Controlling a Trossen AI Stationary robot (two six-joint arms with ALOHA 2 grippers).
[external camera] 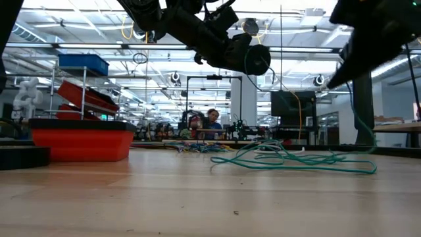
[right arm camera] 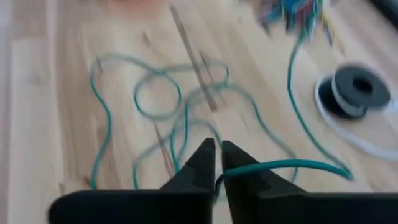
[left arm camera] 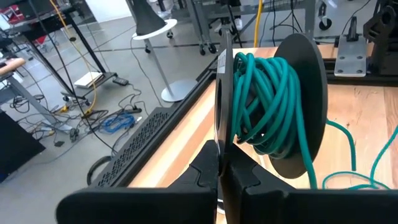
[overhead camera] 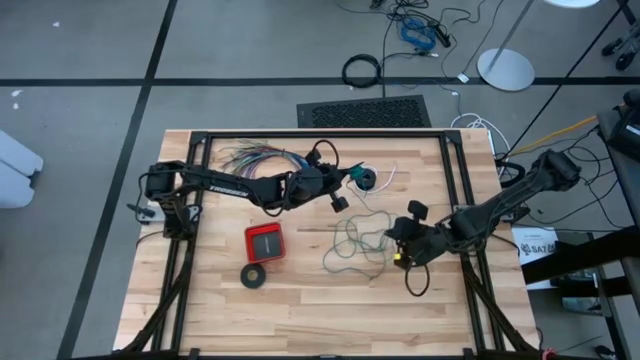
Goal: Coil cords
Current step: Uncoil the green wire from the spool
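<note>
A long teal-green cord lies in a loose tangle (overhead camera: pixel 355 240) on the table's middle, and part of it is wound on a black spool (left arm camera: pixel 273 106). My left gripper (left arm camera: pixel 222 146) is shut on that spool and holds it above the table's far middle (overhead camera: pixel 365 180). My right gripper (right arm camera: pixel 217 155) is to the right of the tangle (overhead camera: pixel 398 250), tipped downward and shut on a strand of the teal cord. A thin white cord (right arm camera: pixel 339 121) lies looped around a small black round piece (right arm camera: pixel 360 90) on the table. My left gripper pinches the rim of the spool's nearer flange (left arm camera: pixel 224 124) between its two fingers, coming at it about level. The spool is lifted clear with its flanges upright, and teal cord (left arm camera: pixel 348 149) trails from it down to the table. My right gripper pinches one strand of the teal cord (right arm camera: pixel 233 169) at its fingertips, slanting down from the table's right side. The strand leaves the fingers sideways (right arm camera: pixel 298 165), and a length (external camera: pixel 358 131) hangs from the gripper to the tangle on the table.
A fanned bundle of many-coloured wires (overhead camera: pixel 255 158) lies at the far left. A red box (overhead camera: pixel 265 242) and a black tape ring (overhead camera: pixel 253 275) sit to the left of the tangle. There is bare wood along the near edge (overhead camera: pixel 330 320).
</note>
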